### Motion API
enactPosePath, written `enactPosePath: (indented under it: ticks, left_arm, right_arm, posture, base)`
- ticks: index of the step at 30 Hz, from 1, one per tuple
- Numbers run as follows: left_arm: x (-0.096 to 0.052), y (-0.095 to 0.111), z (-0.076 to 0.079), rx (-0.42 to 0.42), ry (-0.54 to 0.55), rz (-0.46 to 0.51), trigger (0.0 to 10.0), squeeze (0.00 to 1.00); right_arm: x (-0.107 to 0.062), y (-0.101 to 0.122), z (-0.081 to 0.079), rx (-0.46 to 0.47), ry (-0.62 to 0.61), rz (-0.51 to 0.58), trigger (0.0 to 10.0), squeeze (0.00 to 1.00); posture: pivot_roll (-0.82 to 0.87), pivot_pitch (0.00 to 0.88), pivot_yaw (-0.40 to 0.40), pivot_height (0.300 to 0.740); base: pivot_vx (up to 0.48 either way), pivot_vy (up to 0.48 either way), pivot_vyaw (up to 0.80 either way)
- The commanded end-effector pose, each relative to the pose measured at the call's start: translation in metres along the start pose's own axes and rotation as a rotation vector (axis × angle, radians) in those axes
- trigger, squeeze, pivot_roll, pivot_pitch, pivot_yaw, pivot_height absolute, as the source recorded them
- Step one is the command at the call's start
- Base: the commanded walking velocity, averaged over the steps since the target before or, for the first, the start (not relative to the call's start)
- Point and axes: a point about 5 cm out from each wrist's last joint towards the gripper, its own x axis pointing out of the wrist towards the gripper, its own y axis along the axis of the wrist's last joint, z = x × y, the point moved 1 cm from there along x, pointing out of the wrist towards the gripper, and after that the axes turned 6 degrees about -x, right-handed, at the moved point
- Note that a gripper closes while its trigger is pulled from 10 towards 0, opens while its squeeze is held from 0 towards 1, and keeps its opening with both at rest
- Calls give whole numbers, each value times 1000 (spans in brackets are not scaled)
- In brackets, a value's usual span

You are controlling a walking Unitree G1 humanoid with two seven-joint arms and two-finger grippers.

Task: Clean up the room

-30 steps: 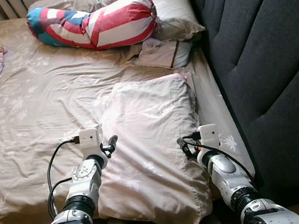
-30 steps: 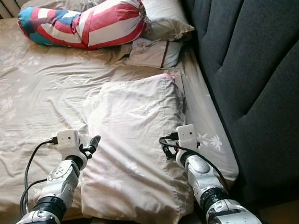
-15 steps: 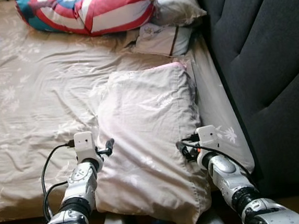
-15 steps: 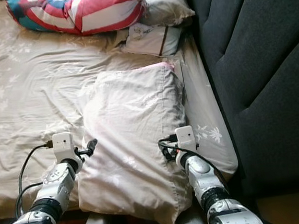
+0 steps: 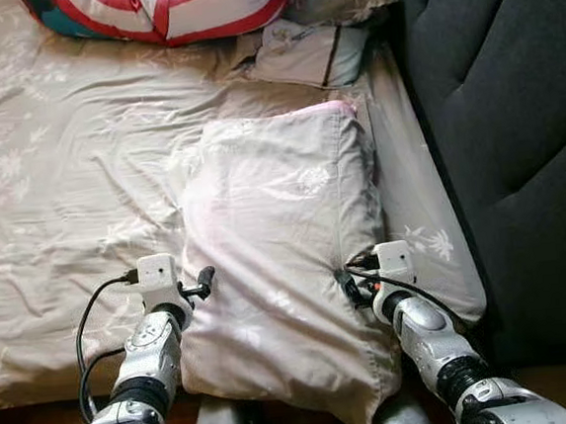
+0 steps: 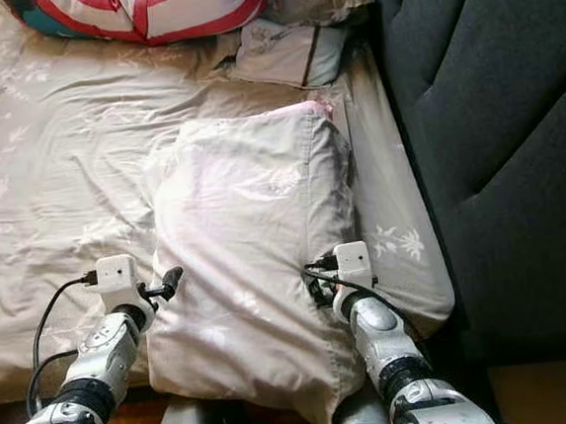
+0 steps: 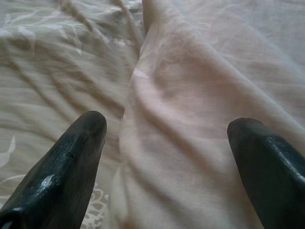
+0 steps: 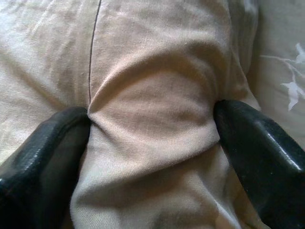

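— Beige pillow: location and status?

— It lies on the bed, lower centre of the head view, its near end hanging over the mattress edge at 6 o'clock and its far end pointing to 12. Not yet squared against the headboard, which stands at 3 o'clock.

— Grippers?

— The left gripper has its fingers apart, straddling the pillow's left edge without pinching it. The right gripper is clamped on a bunched fold at the pillow's right edge.

— What remains?

— Most of it, in my judgement. A striped bolster and a small cushion sit loose at 12 o'clock, and the sheet is rumpled. Only the one pillow is in hand.
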Motion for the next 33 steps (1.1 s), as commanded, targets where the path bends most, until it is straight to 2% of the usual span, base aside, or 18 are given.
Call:
enactPosePath:
  ticks: [1, 4, 13, 20, 21, 27, 33]
  left_arm:
    - [-4, -4, -9, -7, 21, -6, 10000, 0]
    - [-4, -6, -7, 12, 14, -12, 10000, 0]
    - [-3, -4, 0, 16, -3, 7, 10000, 0]
    - [-4, -3, -1, -2, -7, 24, 10000, 0]
    - [-4, -3, -2, -2, -4, 25, 10000, 0]
    - [-4, -3, -11, -24, 21, 18, 10000, 0]
    - [-3, -3, -6, -24, 18, 15, 10000, 0]
  right_arm:
    - [-6, -22, 4, -10, -33, -85, 10000, 0]
    - [-7, -23, 12, -37, -94, -95, 10000, 0]
    - [-10, -33, 18, -53, -145, -149, 10000, 0]
    - [-12, -43, 9, 11, -94, -198, 10000, 0]
    - [-12, -43, 8, 8, -85, -192, 0, 0]
    - [-13, -43, 8, -12, -66, -180, 0, 0]
    - [-18, -55, 12, -3, -59, -235, 0, 0]
  posture:
    - [-134, 334, 15, 650]
    - [-139, 337, 10, 650]
    - [-147, 343, -1, 650]
    - [-154, 337, -13, 650]
    - [-157, 335, -20, 650]
    - [-178, 323, -32, 650]
    - [-194, 329, -50, 650]
  base:
    - [0, 0, 0]
    - [0, 0, 0]
    - [0, 0, 0]
    - [0, 0, 0]
    - [0, 0, 0]
    - [0, 0, 0]
    - [0, 0, 0]
